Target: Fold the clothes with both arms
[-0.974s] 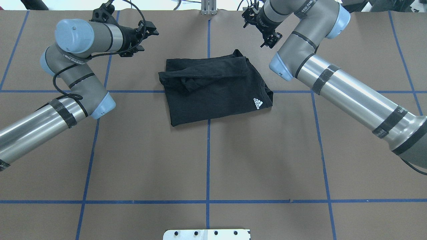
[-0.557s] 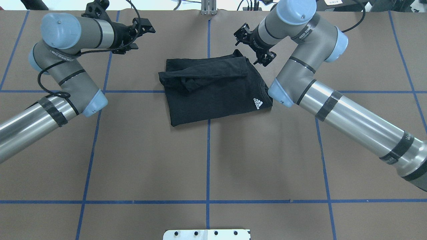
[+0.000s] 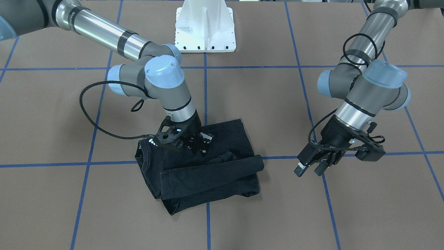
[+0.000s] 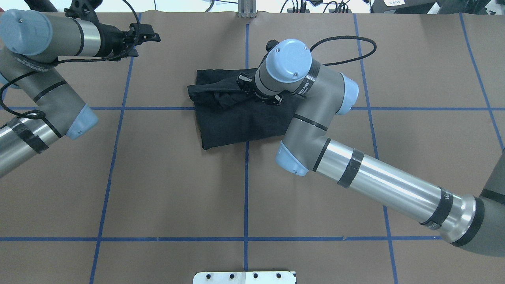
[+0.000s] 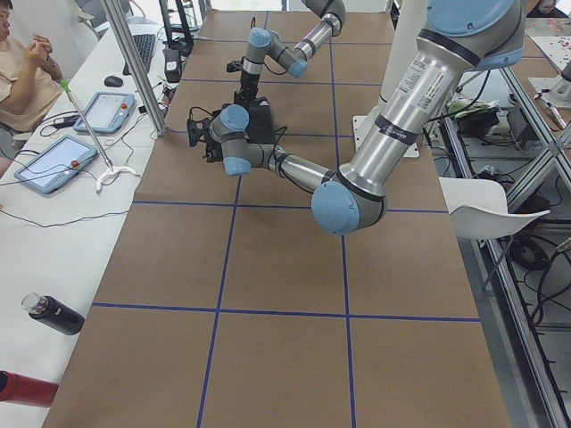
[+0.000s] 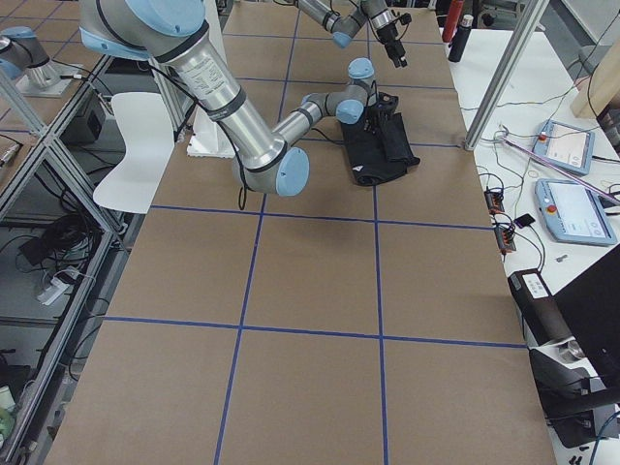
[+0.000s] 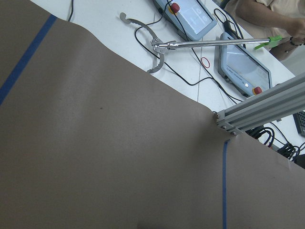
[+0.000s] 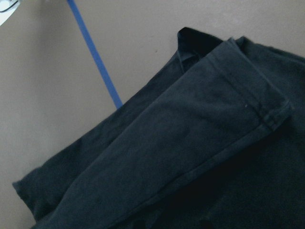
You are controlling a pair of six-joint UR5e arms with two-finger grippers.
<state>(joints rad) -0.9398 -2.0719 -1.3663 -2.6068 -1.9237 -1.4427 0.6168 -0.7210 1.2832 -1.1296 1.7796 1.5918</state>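
The black T-shirt (image 3: 208, 177) lies folded into a rough rectangle on the brown table, a sleeve folded across its top (image 4: 232, 122). Its print is hidden under my right arm. My right gripper (image 3: 199, 146) is low over the shirt's collar-side half, at or just above the cloth, and its jaws look apart. In the overhead view my right wrist (image 4: 286, 65) hides it. The right wrist view shows shirt folds (image 8: 190, 157) and bare table with a tape line. My left gripper (image 3: 309, 170) is open and empty, hanging above bare table well off the shirt's other side (image 4: 152, 37).
The white pedestal base (image 3: 205, 27) stands at the robot's edge of the table. Blue tape lines (image 4: 245, 189) grid the brown paper. Beyond the far edge are an aluminium post (image 7: 262, 107), tablets (image 7: 243, 67), cables and a seated operator (image 5: 27, 62).
My right arm has swung in from the far right and come down over the shirt, covering the logo. My left arm has drawn back to the left, away from the shirt.
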